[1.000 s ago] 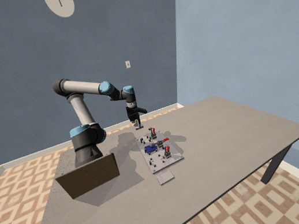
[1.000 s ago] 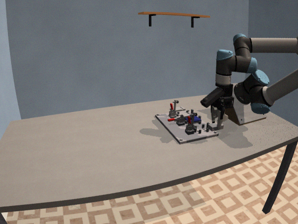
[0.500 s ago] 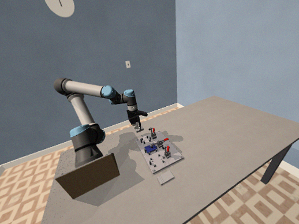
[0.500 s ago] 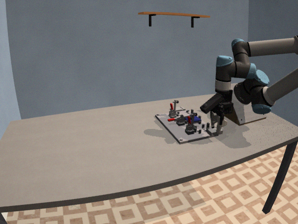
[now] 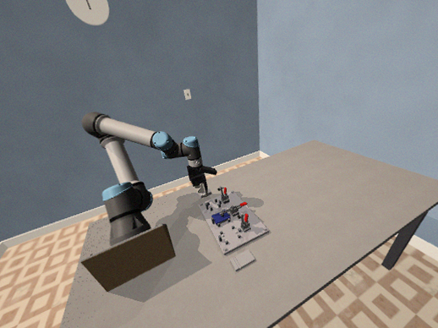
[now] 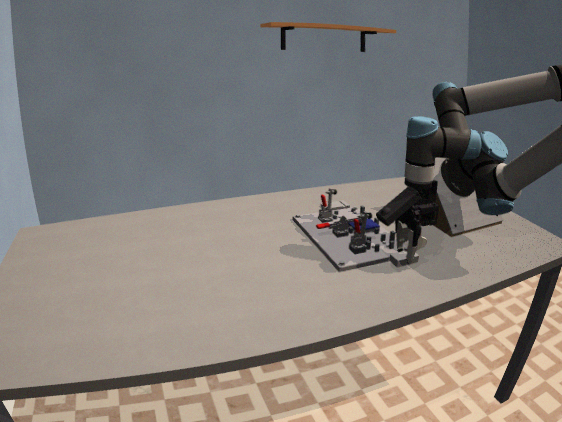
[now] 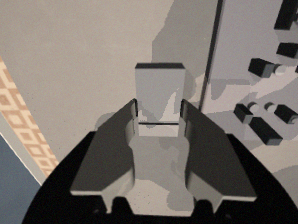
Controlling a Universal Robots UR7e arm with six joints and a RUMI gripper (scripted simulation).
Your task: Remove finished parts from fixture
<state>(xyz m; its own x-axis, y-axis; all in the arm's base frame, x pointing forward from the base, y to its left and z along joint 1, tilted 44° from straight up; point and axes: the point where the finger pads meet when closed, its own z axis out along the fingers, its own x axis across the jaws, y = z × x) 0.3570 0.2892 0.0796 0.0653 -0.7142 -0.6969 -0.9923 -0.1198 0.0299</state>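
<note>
The wrist view shows you what the top view leaves small: the fingers [image 5: 205, 188] [image 6: 414, 245] are closed on a grey finished part [image 5: 204, 194] [image 6: 403, 259] [image 7: 160, 90], with a strip of bench [image 5: 343, 198] [image 6: 175, 280] [image 7: 110, 50] between it and the fixture plate [image 5: 258, 229] [image 6: 327, 245] [image 7: 232, 40]. You can't tell whether its underside touches the bench.

From the plate's middle in the top view, your held part is toward 11 o'clock; the other finished part [image 5: 243, 260] lies flat on the bench near 6 o'clock, just off the plate, outside the wrist view. The blue blank [image 5: 221, 217] [image 6: 367, 224] sits in the fixture. Your widest stretch of bench runs toward 2 o'clock; in the wrist view, the bench edge is toward 9 o'clock. The held part looks pale and blocky, with a dark line across its face.
</note>
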